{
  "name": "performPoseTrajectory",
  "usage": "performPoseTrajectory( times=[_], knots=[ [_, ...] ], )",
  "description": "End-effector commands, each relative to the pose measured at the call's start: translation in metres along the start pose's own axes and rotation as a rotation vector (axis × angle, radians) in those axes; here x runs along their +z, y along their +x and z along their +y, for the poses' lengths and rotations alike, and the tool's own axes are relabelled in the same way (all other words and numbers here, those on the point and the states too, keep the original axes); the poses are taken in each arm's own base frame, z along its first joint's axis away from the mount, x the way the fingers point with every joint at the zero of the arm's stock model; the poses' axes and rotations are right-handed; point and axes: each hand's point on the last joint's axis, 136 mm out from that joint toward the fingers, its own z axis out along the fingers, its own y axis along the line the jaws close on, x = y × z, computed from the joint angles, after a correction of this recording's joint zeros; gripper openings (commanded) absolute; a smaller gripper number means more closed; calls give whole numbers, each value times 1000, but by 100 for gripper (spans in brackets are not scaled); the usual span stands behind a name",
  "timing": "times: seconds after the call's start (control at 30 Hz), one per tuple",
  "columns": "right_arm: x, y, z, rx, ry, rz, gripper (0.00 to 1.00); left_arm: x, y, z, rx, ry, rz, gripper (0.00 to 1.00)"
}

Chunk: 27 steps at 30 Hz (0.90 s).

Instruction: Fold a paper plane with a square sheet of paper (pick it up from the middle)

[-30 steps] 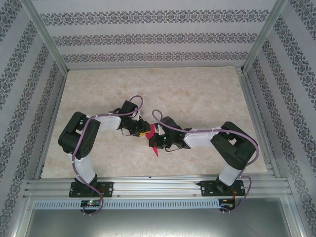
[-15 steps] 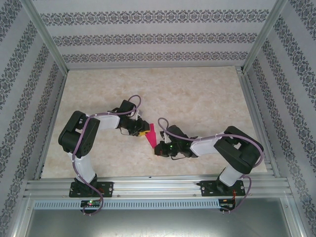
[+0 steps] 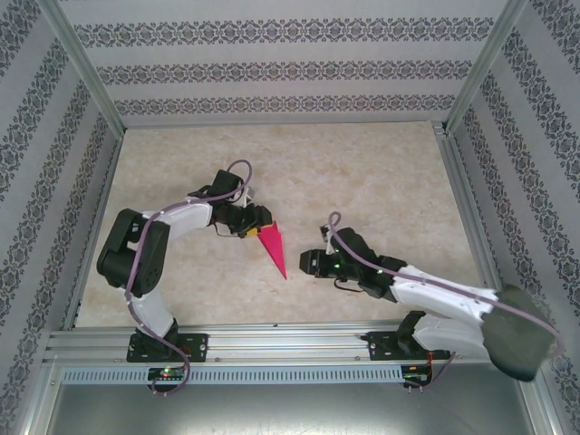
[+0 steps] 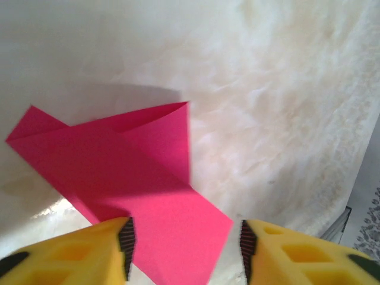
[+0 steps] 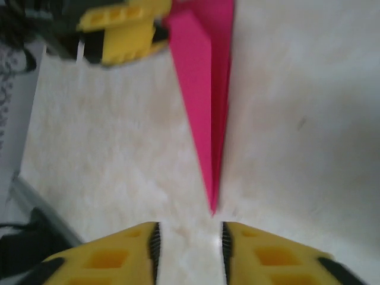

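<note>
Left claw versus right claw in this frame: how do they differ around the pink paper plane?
The left claw sits at the wide tail of the paper plane, with the paper reaching into its gap. The right claw faces the pointed nose and is apart from it. The left claw's jaws stand wider than the right claw's. Both are yellow, open and grip nothing.

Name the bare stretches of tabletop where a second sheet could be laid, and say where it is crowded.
Bare surface runs across the far half of the table, from the back wall down towards the middle. Crowded: the middle, where the left gripper, the paper plane and the right gripper sit close together.
</note>
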Motion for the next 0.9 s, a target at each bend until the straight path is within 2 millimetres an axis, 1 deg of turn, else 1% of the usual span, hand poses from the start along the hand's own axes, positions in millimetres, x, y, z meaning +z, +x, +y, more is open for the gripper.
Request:
performPoseTrajectory(
  times=[0.0, 0.03, 0.1, 0.13, 0.17, 0.2, 0.27, 0.37, 0.4, 0.47, 0.5, 0.57, 0.6, 0.67, 0.73, 0.77, 0.8, 0.87],
  knots=[
    [-28, -36, -41, -65, 213, -205, 45, -38, -6, -2, 22, -115, -76, 61],
    [-33, -41, -43, -63, 211, -227, 50, -43, -6, 2, 8, -145, -91, 61],
    [-40, -47, -45, -48, 191, -254, 62, -50, -4, 6, -17, -175, -115, 62],
    [-42, -48, -46, -37, 177, -257, 68, -53, -2, 5, -22, -179, -122, 62],
    [-42, -49, -47, -21, 158, -265, 72, -54, 0, 2, -15, -170, -128, 63],
    [-42, -50, -47, -9, 138, -276, 73, -55, 3, -1, -5, -167, -133, 63],
    [-40, -50, -51, 37, 115, -291, 83, -56, 11, -3, 13, -206, -139, 64],
    [-38, -53, -49, 79, 76, -298, 83, -57, 19, 3, 31, -324, -146, 65],
    [-36, -52, -48, 82, 67, -288, 83, -55, 21, 1, 47, -341, -138, 65],
    [-31, -49, -49, 89, 63, -267, 83, -46, 25, -7, 72, -319, -120, 63],
    [-27, -48, -41, 73, 18, -244, 80, -41, 27, -12, 82, -299, -108, 63],
    [-16, -46, -21, 46, -86, -196, 63, -32, 27, -19, 80, -260, -89, 59],
    [-11, -48, -11, 45, -120, -165, 56, -28, 26, -18, 68, -265, -82, 58],
    [2, -45, 0, 34, -136, -87, 49, -23, 22, -18, 69, -275, -69, 53],
    [17, -43, 6, 29, -139, -25, 44, -20, 20, -18, 63, -285, -62, 50],
    [26, -41, 11, 25, -156, 10, 42, -18, 19, -16, 56, -291, -63, 51],
    [34, -39, 16, 24, -169, 35, 39, -18, 18, -14, 47, -304, -67, 55],
    [49, -37, 17, 34, -161, 66, 36, -18, 17, -3, 10, -366, -64, 61]
  ],
)
